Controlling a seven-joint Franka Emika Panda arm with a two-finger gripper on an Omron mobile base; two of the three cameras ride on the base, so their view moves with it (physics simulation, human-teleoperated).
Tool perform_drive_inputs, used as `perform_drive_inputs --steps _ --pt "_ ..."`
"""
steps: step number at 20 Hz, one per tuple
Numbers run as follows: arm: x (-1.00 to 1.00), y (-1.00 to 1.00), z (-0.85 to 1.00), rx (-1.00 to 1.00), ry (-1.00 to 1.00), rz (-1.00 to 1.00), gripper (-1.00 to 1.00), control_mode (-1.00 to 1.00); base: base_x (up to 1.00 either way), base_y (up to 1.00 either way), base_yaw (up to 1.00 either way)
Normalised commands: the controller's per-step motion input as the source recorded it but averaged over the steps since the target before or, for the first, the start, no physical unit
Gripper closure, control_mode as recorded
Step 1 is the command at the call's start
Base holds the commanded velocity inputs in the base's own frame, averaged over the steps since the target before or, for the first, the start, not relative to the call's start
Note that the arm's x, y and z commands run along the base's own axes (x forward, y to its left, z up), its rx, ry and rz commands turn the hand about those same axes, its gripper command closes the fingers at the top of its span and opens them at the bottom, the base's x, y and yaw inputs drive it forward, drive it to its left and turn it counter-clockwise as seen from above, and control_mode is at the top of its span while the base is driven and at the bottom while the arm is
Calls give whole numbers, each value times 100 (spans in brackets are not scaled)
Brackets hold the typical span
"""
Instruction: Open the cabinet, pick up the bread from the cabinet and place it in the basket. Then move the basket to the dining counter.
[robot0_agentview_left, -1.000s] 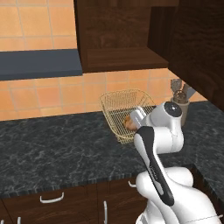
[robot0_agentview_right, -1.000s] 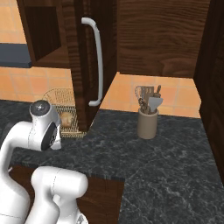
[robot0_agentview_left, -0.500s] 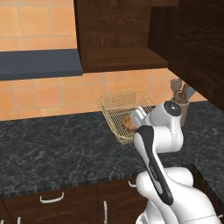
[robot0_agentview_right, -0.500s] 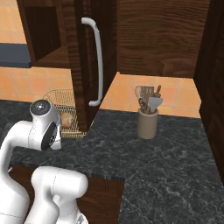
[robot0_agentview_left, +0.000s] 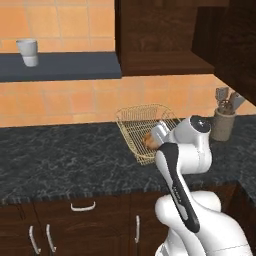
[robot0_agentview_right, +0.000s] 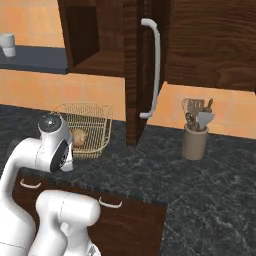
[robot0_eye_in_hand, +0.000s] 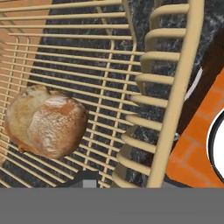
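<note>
Bread (robot0_eye_in_hand: 46, 127) lying inside basket (robot0_eye_in_hand: 175, 87), rim cut off, jaws hidden, grip cannot be told

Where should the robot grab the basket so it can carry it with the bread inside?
Probably the rounded rim of the basket, on the side nearest the arm, coming from above. The flared wire wall is thin enough for one finger inside and one outside. The bread lies on the floor away from that wall, so it should not get pinched.
</note>
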Motion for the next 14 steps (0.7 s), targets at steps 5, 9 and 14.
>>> perform_drive_inputs --steps 5,9,14 --pt "0 0 0 0 0 0 100 100 -23 96 72" --pt "0 0 0 0 0 0 100 100 -25 45 98" --pt "0 0 0 0 0 0 100 100 -18 20 100"
